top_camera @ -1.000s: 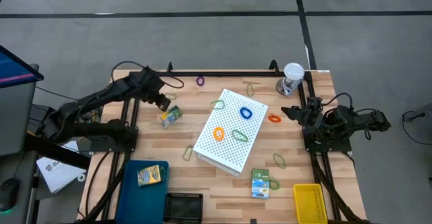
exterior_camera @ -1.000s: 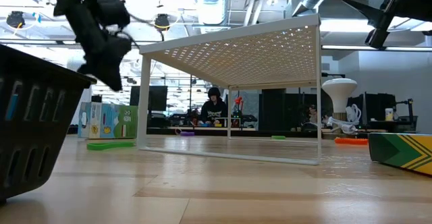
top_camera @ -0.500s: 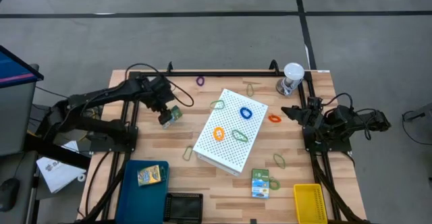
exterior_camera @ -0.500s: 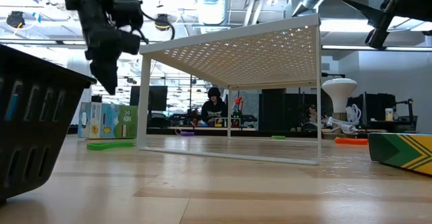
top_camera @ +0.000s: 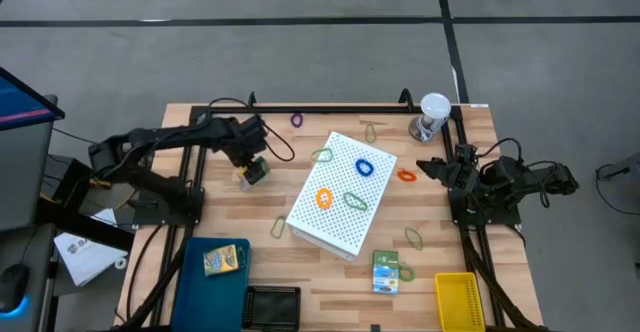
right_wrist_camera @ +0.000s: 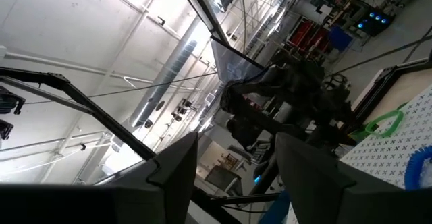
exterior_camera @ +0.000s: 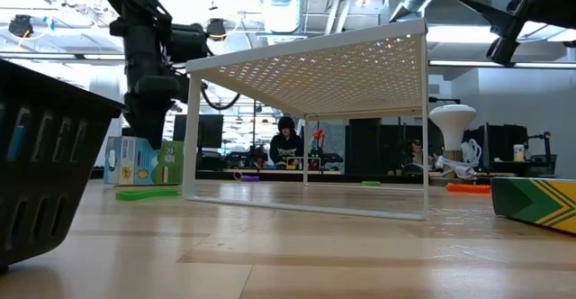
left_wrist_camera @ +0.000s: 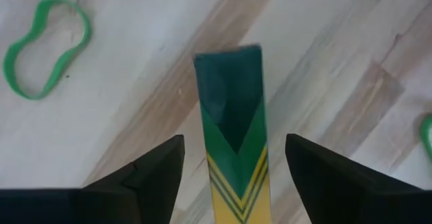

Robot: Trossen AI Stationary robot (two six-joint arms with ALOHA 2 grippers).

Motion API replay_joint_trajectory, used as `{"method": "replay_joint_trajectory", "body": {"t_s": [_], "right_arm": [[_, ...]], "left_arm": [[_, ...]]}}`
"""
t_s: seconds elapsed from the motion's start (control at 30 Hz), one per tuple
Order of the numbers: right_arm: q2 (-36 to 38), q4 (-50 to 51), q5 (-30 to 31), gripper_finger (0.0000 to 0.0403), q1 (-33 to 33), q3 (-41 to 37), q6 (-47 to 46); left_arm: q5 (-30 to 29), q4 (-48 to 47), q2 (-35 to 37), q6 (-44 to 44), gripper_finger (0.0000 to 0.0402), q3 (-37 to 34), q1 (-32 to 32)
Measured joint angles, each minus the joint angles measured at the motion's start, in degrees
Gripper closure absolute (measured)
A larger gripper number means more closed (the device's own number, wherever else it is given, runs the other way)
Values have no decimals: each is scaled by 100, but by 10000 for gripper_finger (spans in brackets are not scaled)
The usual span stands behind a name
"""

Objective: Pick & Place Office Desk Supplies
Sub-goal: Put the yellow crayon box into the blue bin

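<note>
Fingers spread, our left gripper (left_wrist_camera: 233,177) straddles the crayon box (left_wrist_camera: 233,126) left of the white perforated stand (top_camera: 342,194); our right gripper (top_camera: 432,166) waits open.

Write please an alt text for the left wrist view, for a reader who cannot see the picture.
The left gripper is open over a wooden table, its two dark fingers on either side of a narrow green and yellow crayon box without touching it. A green rubber band lies on the wood farther off.
</note>
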State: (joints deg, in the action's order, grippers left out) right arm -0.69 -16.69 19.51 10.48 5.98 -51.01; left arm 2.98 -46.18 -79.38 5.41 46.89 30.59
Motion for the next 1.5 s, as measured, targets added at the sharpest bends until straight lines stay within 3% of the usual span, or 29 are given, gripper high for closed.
{"method": "replay_joint_trajectory", "body": {"t_s": [0.43, 0.7, 0.83, 1.03, 1.23, 1.5], "right_arm": [[0, 168, -15, 207, 0, 0, -1], [0, 168, -17, 207, 0, 0, 1], [0, 168, -17, 207, 0, 0, 1], [0, 153, -18, 207, 7, 0, 0], [0, 155, -17, 207, 7, 0, 3], [0, 157, -11, 207, 0, 0, 45]], "left_arm": [[235, 202, -464, -30, 204, -1, 0], [297, 184, -498, 112, 315, 1, 9], [386, 180, -437, 131, 315, -7, 13], [1094, -3, 81, 116, 301, -4, -60], [1713, -783, 849, 379, 307, 95, -562], [2143, -2086, 1421, 928, 300, 944, -1431]]}}
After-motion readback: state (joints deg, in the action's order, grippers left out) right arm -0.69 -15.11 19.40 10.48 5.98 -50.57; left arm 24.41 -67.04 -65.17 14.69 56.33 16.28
